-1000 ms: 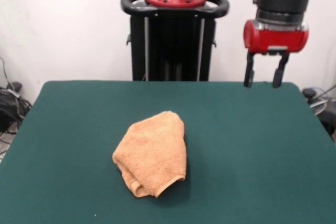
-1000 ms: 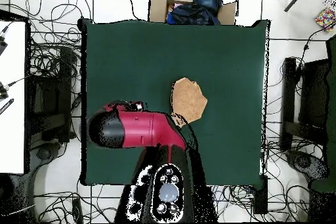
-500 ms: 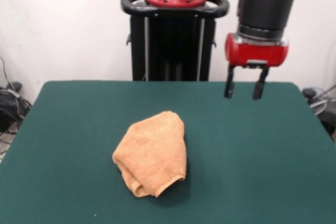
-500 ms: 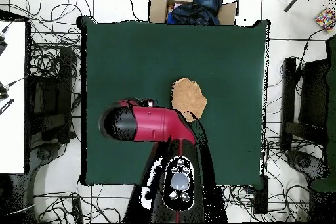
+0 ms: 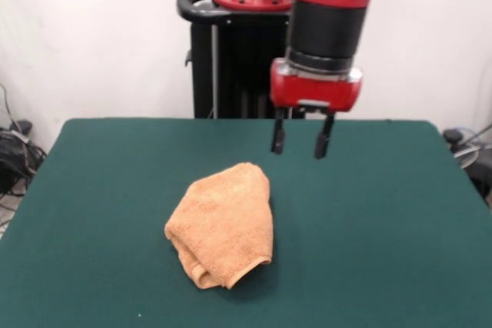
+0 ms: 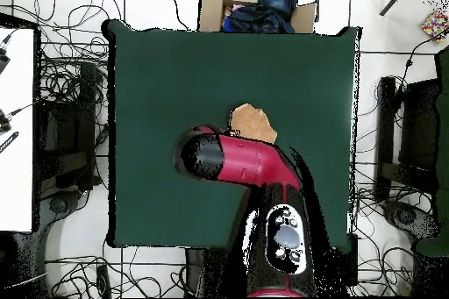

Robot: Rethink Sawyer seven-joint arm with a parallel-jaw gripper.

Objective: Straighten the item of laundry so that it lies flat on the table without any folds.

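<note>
The orange-tan towel (image 5: 223, 224) lies bunched and folded over on the dark green table (image 5: 384, 220), near its middle. No stripe bands or tag show. In the overhead view only part of the towel (image 6: 249, 122) shows beyond the arm. My gripper (image 5: 300, 144) hangs open and empty above the table, up and to the right of the towel's far end, not touching it. The red arm (image 6: 235, 159) covers the gripper in the overhead view.
The robot's black pedestal (image 5: 254, 67) stands behind the table's far edge. A cardboard box with dark cloth (image 6: 256, 8) sits beyond the table's edge opposite the robot. Cables lie on the floor around the table.
The arm has swung left in the front view and come lower, from beside the table's far right corner to just beside the towel. The towel has not moved.
</note>
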